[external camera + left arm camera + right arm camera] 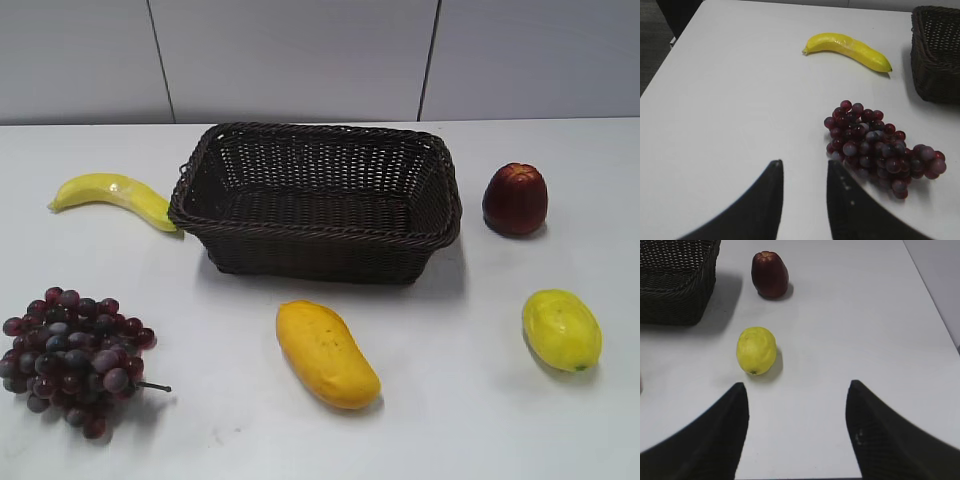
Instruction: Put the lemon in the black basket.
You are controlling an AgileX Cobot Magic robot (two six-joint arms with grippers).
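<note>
The lemon (561,329) is pale greenish-yellow and lies on the white table at the right front; in the right wrist view it (756,350) lies just ahead and left of my right gripper (798,386), which is wide open and empty. The black basket (318,200) is a large dark woven one, standing empty at the table's middle back; its corner shows in the right wrist view (677,282) and in the left wrist view (936,52). My left gripper (805,165) is open and empty, beside the grapes. Neither gripper shows in the exterior view.
An orange-yellow mango (326,353) lies in front of the basket. Dark red grapes (72,357) lie at the front left. A banana (113,196) lies left of the basket. A dark red fruit (515,199) stands right of the basket.
</note>
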